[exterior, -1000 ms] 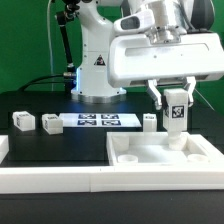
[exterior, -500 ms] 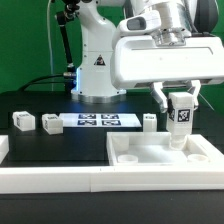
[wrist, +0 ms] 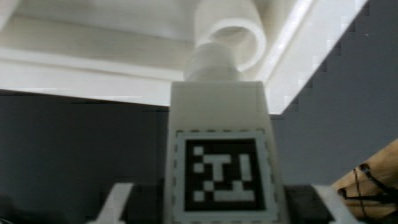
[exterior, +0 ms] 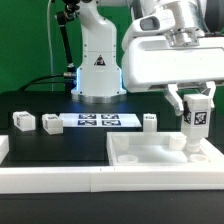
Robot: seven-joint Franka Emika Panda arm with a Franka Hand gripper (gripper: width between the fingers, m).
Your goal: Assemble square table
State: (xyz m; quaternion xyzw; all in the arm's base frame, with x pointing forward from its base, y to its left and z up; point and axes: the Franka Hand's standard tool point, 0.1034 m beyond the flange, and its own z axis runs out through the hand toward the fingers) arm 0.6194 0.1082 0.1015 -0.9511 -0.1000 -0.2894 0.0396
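Item 1, my hand (exterior: 196, 108): both fingers clamped on the held leg (exterior: 195, 124), one on each side. Its black-and-white tag faces the exterior camera.

Item 2, held leg: white block, close to upright, hanging below my fingers. Its lower end meets the square slab (exterior: 140, 160) at the slab's near corner on the exterior view's right. In the wrist view its narrow tip lies at a round socket (wrist: 233, 44) in the slab. I cannot tell whether it is seated.

Item 3, square slab: white, flat on the bench (exterior: 60, 145), by the edge nearest the exterior camera, toward the exterior view's right.

Item 4, loose leg blocks: three, lying on the bench, well apart from my hand. There are two (exterior: 21, 121) (exterior: 48, 123) toward the exterior view's left and one (exterior: 149, 123) just behind the slab.

Item 5, marker board (exterior: 97, 121): flat between those blocks.

Item 6, barrier rail (exterior: 50, 180): long, low, white, along the camera-side edge.

Item 7, surroundings: black bench top, white arm base (exterior: 98, 65) at the far edge, green curtain (exterior: 25, 45) behind.
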